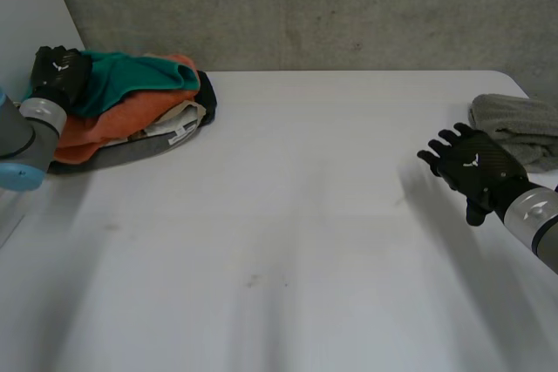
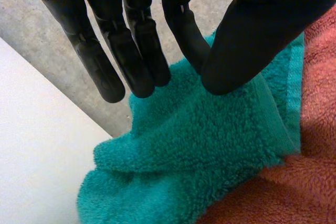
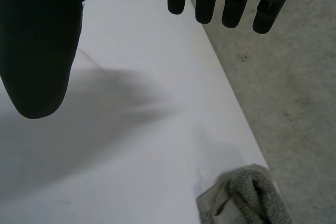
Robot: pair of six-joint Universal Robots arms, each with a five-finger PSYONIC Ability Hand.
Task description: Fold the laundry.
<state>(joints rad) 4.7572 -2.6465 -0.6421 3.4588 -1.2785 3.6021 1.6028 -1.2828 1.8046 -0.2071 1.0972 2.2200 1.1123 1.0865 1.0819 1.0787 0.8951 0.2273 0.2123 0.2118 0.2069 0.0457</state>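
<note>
Currently the left robot hand [image 1: 59, 71] sits on the heap of laundry [image 1: 122, 115] at the far left corner of the white tabletop [image 1: 305, 215]. In its wrist view the thumb and one finger pinch a raised edge of the teal terry towel [image 2: 199, 140]; the other fingers [image 2: 100, 61] are straight and off the cloth. That teal towel lies on top of the heap, over an orange terry towel [image 1: 131, 112], with a dark grey cloth [image 1: 131, 152] at the bottom. The right robot hand [image 1: 475, 167] is spread wide above bare tabletop at the right side and holds nothing. A grey knitted folded cloth [image 1: 523, 128] lies just beyond it, at the tabletop's far right edge.
</note>
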